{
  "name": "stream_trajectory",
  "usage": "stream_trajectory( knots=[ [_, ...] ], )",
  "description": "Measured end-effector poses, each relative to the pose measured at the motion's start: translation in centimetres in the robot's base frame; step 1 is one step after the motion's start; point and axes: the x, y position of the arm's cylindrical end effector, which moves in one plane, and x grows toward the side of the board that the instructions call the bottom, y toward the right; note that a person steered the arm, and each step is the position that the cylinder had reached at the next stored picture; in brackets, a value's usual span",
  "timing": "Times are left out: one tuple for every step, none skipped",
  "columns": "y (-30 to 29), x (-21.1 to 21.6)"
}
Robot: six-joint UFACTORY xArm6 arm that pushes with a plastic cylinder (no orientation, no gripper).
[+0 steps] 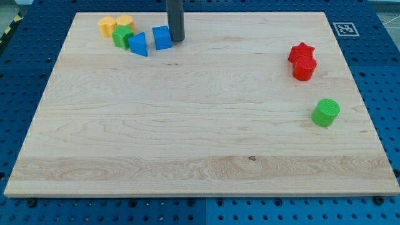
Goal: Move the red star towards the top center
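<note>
The red star point(301, 52) lies near the view's right edge of the wooden board point(187, 125), touching a red cylinder point(304, 69) just below it. My tip point(176, 40) is at the view's top, left of centre, right beside a blue cube point(162, 37). The tip is far to the left of the red star.
A blue triangular block point(138, 44), a green block point(122, 36) and two yellow blocks point(108, 25) point(125, 22) cluster at the view's top left. A green cylinder point(325, 112) sits at the right, below the red blocks. A fiducial marker point(345, 29) is at the top right corner.
</note>
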Motion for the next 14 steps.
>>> stream_trajectory(
  knots=[
    [-2.7, 0.0],
    [-0.9, -0.8],
    [9.2, -2.7],
    [21.0, -3.1],
    [32.2, -2.6],
    [37.3, 2.4],
    [33.9, 5.2],
    [27.6, 5.3],
    [24.0, 5.7],
    [23.1, 6.7],
    [21.1, 7.5],
    [20.0, 10.0],
    [19.3, 12.2],
    [14.3, 11.9]
  ],
)
